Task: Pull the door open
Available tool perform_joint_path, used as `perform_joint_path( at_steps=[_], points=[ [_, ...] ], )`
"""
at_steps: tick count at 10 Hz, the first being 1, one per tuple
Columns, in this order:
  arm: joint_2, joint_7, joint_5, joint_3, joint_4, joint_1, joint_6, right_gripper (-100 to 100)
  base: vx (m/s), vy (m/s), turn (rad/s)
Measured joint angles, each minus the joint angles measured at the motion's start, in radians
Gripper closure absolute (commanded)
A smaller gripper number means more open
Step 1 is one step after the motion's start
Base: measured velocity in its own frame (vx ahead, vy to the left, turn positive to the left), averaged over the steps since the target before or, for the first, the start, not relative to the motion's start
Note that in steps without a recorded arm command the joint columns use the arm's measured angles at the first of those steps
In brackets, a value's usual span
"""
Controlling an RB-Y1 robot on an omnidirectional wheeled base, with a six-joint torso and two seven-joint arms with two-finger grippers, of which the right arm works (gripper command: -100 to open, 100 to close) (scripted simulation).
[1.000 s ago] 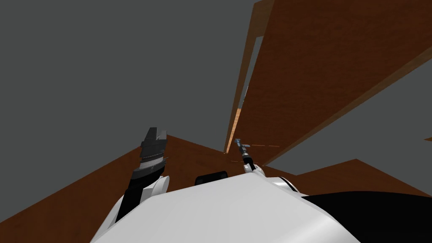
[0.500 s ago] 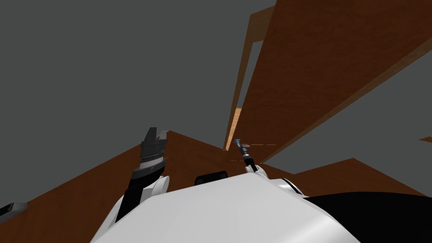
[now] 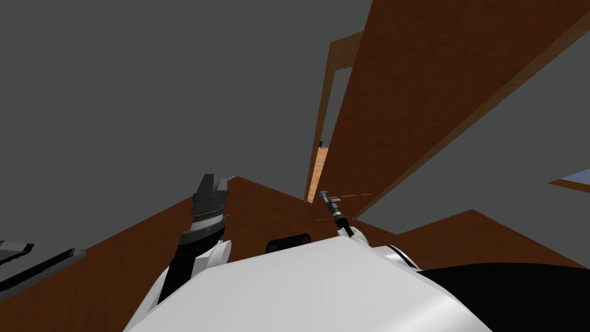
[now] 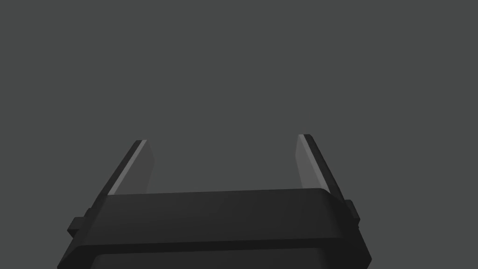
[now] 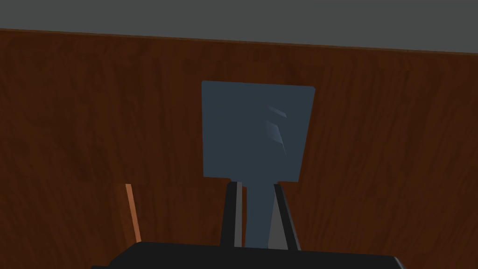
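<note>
Right tool [image 5: 256,185] is pinching the blue-grey door handle [image 5: 257,212], blades tight on its stem, just short of the square plate [image 5: 256,130]. The brown wooden door [image 3: 415,104] sweeps across the upper right of the head view, ajar from its frame [image 3: 344,52]. Left tool [image 4: 223,138], lower left of centre, hangs spread wide.

Door [image 3: 426,98] stood ajar just right of its frame [image 3: 324,109], its handle [image 5: 258,219] projecting from a plate [image 5: 256,130] on the door face, gripped between the right gripper's [image 5: 256,184] fingers; left gripper [image 4: 223,138] sat well apart to the left, before a wall [image 4: 233,70].
</note>
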Motion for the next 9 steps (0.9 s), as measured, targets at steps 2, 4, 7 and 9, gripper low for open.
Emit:
perform_joint_path(
  at_steps=[2, 4, 7, 9],
  points=[
    [-0.018, -0.02, 0.011, 0.011, -0.01, 0.024, -0.027, 100, -0.224, -0.079, 0.132],
    [-0.029, -0.037, 0.022, 0.024, 0.008, 0.03, -0.061, 100, -0.191, -0.069, 0.107],
    [-0.048, -0.065, 0.039, 0.041, 0.008, 0.062, -0.103, 100, -0.16, -0.062, 0.092],
    [-0.064, -0.084, 0.049, 0.053, 0.024, 0.069, -0.142, 100, -0.135, -0.053, 0.071]
  ],
)
